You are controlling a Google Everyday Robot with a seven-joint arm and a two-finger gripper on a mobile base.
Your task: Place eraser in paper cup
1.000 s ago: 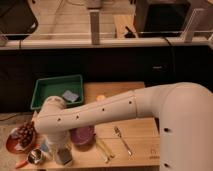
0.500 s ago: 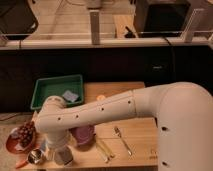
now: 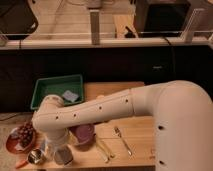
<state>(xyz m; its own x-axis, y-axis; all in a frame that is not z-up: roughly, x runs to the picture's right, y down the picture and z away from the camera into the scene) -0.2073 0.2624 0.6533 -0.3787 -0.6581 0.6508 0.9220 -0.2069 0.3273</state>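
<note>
Paper cup (image 3: 46,149) upright, jaws just beside.

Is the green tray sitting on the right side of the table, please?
No, the green tray sits at the table's back left, while the gripper hangs low near the front left.

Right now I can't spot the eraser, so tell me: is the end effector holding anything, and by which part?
It cannot be told. The end effector hangs low at the table's left front, between the metal cup and purple bowl; no eraser shows.
</note>
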